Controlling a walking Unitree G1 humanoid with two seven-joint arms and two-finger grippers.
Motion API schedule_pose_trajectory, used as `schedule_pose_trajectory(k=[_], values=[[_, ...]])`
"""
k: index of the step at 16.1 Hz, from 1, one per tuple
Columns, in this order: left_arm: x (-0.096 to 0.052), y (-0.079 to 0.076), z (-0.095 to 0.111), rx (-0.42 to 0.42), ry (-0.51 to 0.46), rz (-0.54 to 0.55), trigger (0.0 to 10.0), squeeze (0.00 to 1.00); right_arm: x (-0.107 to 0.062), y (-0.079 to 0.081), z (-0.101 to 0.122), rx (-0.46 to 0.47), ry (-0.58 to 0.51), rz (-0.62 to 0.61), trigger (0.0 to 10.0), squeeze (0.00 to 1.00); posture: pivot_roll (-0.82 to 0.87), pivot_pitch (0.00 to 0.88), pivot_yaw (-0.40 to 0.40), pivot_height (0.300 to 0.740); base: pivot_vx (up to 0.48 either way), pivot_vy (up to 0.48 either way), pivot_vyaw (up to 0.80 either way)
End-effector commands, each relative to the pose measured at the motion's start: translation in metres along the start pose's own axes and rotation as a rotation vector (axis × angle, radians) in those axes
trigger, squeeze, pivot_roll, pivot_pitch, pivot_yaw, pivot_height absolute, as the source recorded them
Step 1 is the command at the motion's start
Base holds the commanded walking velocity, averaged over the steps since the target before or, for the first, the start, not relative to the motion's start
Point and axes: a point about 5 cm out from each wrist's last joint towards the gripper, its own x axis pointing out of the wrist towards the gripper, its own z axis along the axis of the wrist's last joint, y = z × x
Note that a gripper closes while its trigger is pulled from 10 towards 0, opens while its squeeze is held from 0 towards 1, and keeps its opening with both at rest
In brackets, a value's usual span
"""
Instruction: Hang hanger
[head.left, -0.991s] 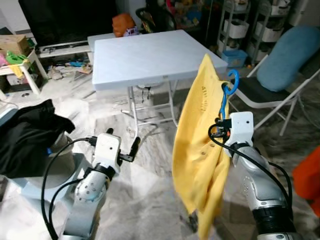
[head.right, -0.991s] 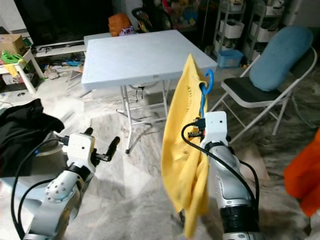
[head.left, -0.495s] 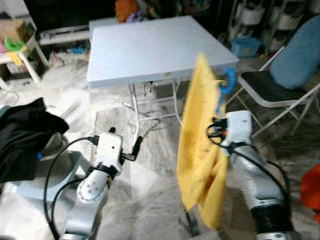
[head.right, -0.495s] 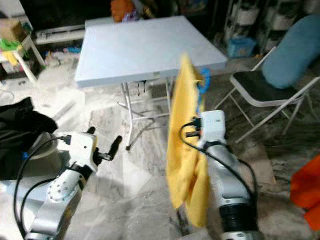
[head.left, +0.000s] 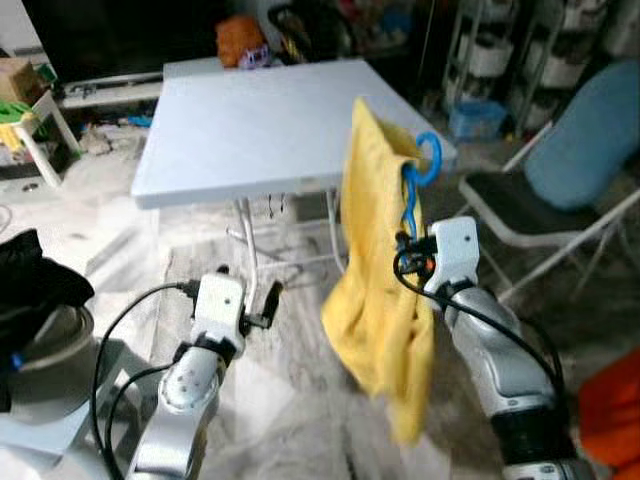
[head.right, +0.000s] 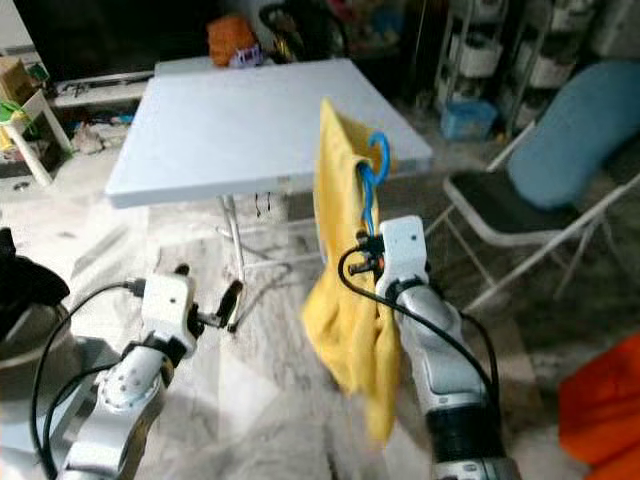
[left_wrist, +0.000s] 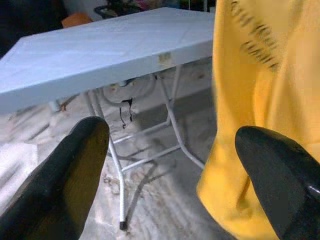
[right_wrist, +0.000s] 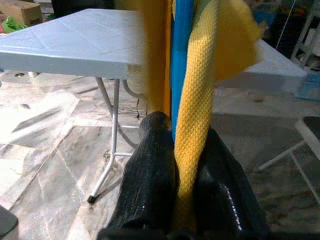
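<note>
A blue plastic hanger (head.left: 428, 160) carries a yellow shirt (head.left: 375, 290) that hangs down in folds. My right gripper (right_wrist: 180, 132) is shut on the hanger's blue stem and a fold of the shirt, holding them upright in front of the white folding table (head.left: 250, 120). The hook points up, level with the table's near right corner. My left gripper (head.left: 266, 302) is held low on the left, open, with nothing between its fingers (left_wrist: 75, 170).
A folding chair (head.left: 500, 205) with a blue cushion (head.left: 590, 120) stands to the right. Dark clothing (head.left: 30, 290) lies on a stand at the left. An orange item (head.left: 610, 420) sits at the lower right. Shelves and clutter line the back wall.
The whole picture has shifted, so the camera has moved; the table now stands closer behind the hanger. The shirt's lower part has swung. Both grippers keep their states.
</note>
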Motion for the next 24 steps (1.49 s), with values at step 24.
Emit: schedule_pose_trajectory(k=[24], values=[[0.034,-0.023,0.023,0.140,-0.113,-0.255,10.0,0.00,-0.032,0.028,0.062,0.144,-0.104,0.706,10.0,0.00,-0.02,0.000,0.045,0.740,0.000,0.000,0.26]])
